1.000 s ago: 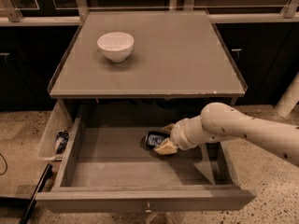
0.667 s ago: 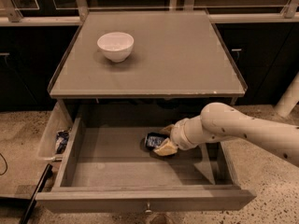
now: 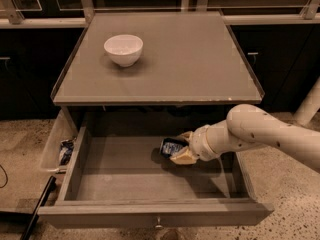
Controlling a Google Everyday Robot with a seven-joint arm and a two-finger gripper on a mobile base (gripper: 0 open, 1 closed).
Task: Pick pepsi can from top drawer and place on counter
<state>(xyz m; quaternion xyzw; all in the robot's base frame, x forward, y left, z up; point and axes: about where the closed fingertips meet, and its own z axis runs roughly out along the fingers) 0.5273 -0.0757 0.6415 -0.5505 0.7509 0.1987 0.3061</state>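
The top drawer (image 3: 150,213) stands pulled open below the counter (image 3: 200,69). The pepsi can (image 3: 170,146), dark blue with white markings, lies on its side inside the drawer, right of the middle. My gripper (image 3: 181,148) reaches in from the right on a white arm. Its pale fingers (image 3: 184,157) sit around the can's right end, one above and one below it, closed against it. The can appears to rest on or just above the drawer floor.
A white bowl (image 3: 123,49) stands on the counter's back left. A clear side bin (image 3: 54,145) on the drawer's left holds a blue-and-white packet (image 3: 65,151). A dark cable (image 3: 37,211) lies on the floor at left. A white post (image 3: 310,104) stands at right.
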